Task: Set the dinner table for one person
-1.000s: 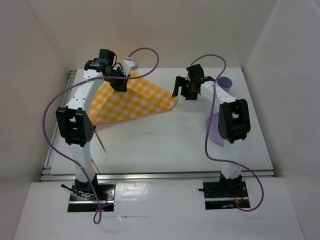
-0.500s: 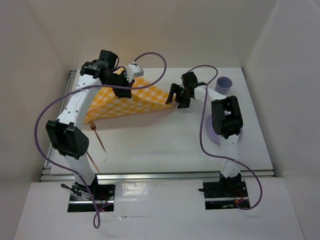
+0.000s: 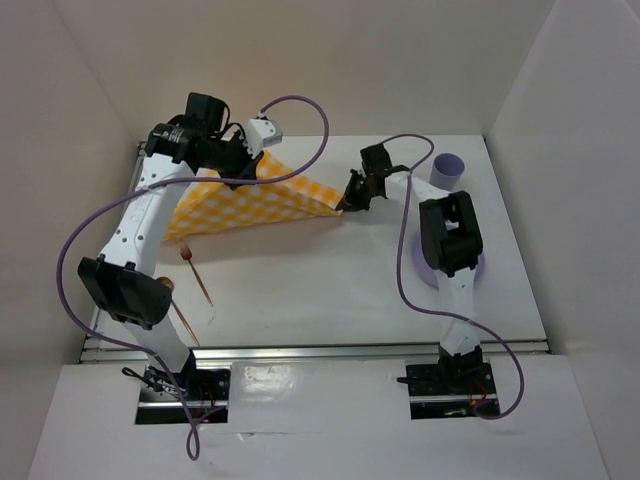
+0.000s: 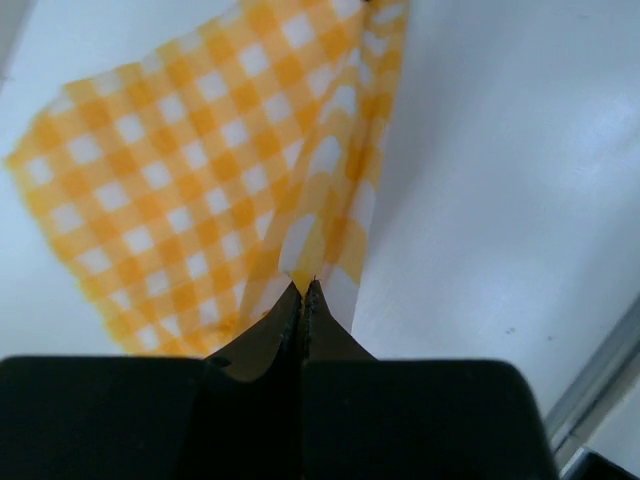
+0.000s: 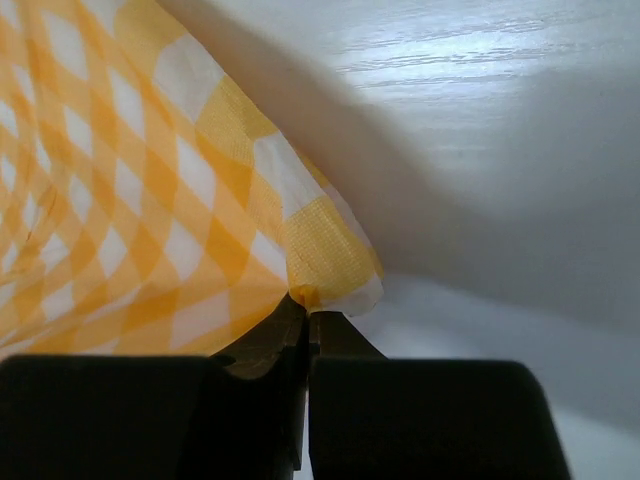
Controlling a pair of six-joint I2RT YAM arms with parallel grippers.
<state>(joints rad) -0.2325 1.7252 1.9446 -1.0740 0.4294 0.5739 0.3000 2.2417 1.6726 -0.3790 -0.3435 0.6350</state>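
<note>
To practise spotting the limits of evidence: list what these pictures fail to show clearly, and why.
Plate: top view, mostly hidden behind the right arm.
Wooden sticks: top view, too thin to tell which utensils they are.
Cup: top view, too small to see inside.
Cloth: both wrist views cut it off at the edges.

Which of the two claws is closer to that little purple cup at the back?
Right. The right gripper pinches the cloth corner nearest the purple cup; the left gripper pinches the opposite corner, farther away.
</note>
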